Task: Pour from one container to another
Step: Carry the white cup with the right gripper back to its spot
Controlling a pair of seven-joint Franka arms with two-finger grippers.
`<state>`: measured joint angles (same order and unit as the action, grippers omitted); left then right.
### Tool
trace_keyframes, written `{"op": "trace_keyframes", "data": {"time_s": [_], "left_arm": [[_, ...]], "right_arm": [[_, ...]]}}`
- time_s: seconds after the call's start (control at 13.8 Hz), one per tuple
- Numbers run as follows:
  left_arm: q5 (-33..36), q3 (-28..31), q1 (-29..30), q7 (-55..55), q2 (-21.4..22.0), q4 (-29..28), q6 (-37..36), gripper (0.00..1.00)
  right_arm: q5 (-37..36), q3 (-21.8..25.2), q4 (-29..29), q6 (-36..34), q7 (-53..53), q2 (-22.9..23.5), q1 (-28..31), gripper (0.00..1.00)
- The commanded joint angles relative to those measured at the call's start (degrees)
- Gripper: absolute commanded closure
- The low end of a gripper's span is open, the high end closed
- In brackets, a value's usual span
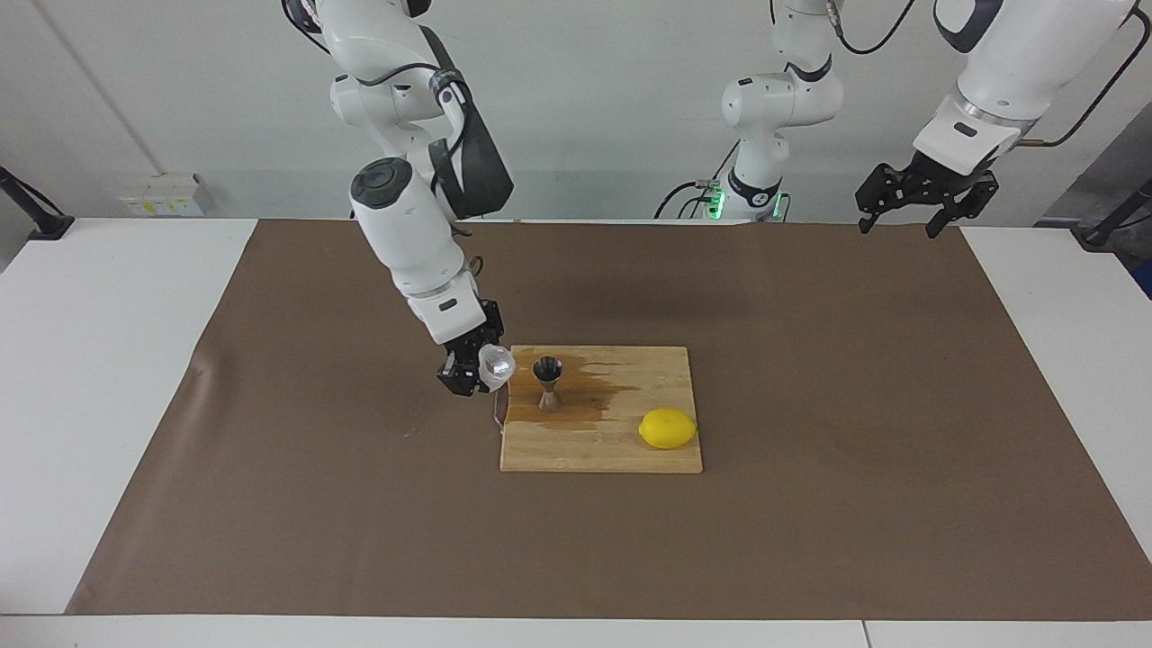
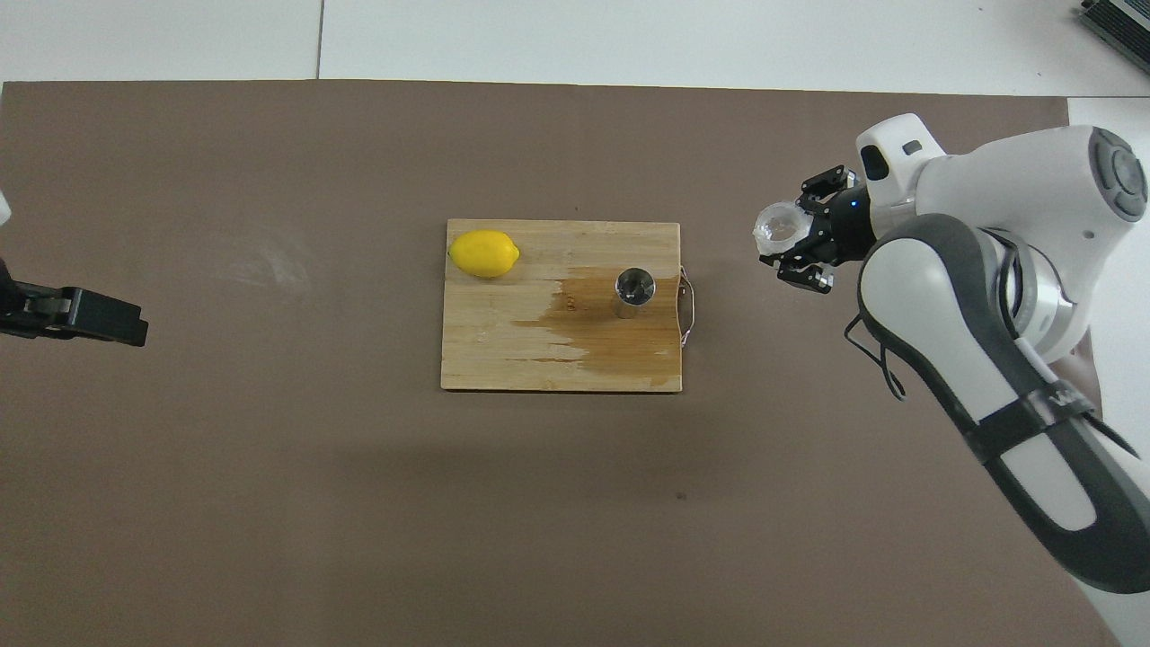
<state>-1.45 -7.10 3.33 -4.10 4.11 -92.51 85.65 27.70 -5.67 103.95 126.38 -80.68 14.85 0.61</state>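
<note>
**Right gripper holding glass cup beside board; jigger standing on board**

The right gripper [image 1: 474, 371] is clamping the glass cup [image 1: 496, 364], fingers closed on it, at left of centre in the facing view and at upper right in the overhead view [image 2: 802, 254]. The cup [image 2: 778, 228] is lying tilted in the grip, its mouth turned toward the cutting board [image 1: 621, 450]. Gripper and cup are hanging over the brown mat [image 1: 270, 468], just beside the board's edge at the right arm's end and clear of the board.

The steel jigger [image 1: 546, 382] is standing upright on the board, near that same edge, just beside the held cup and apart from it; in the overhead view [image 2: 635, 289] its open top is showing. It is sitting on a dark wet patch [image 2: 620, 332] in the wood.

A lemon [image 1: 667, 428] is resting on the board toward the left arm's end, farther from the robots than the jigger.

The left gripper [image 1: 925, 200] is waiting with fingers spread, empty, at upper right of the facing view, over the mat's corner.
</note>
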Motion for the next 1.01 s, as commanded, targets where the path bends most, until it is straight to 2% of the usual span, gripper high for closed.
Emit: {"op": "trace_keyframes", "data": {"time_s": [0.0,0.22,0.43,0.8,0.94], "left_arm": [[-0.13,0.34,-0.16,0.41,1.61,-1.53,-0.3,0.0],[-0.13,0.34,-0.16,0.41,1.61,-1.53,-0.3,0.0],[-0.13,0.34,-0.16,0.41,1.61,-1.53,-0.3,0.0],[-0.13,0.34,-0.16,0.41,1.61,-1.53,-0.3,0.0],[-0.13,0.34,-0.16,0.41,1.61,-1.53,-0.3,0.0]], "right_arm": [[6.39,-0.74,4.76,2.11,-8.32,-1.93,4.47,0.67],[11.04,-0.74,8.1,5.09,-12.9,-1.41,6.5,0.67],[21.31,-0.66,12.85,9.24,-21.85,-0.62,7.03,0.66],[28.1,-0.74,13.21,11.08,-35.93,5.52,9.32,0.66],[31.27,-0.74,13.21,12.66,-39.71,6.42,8.88,0.65]]}}
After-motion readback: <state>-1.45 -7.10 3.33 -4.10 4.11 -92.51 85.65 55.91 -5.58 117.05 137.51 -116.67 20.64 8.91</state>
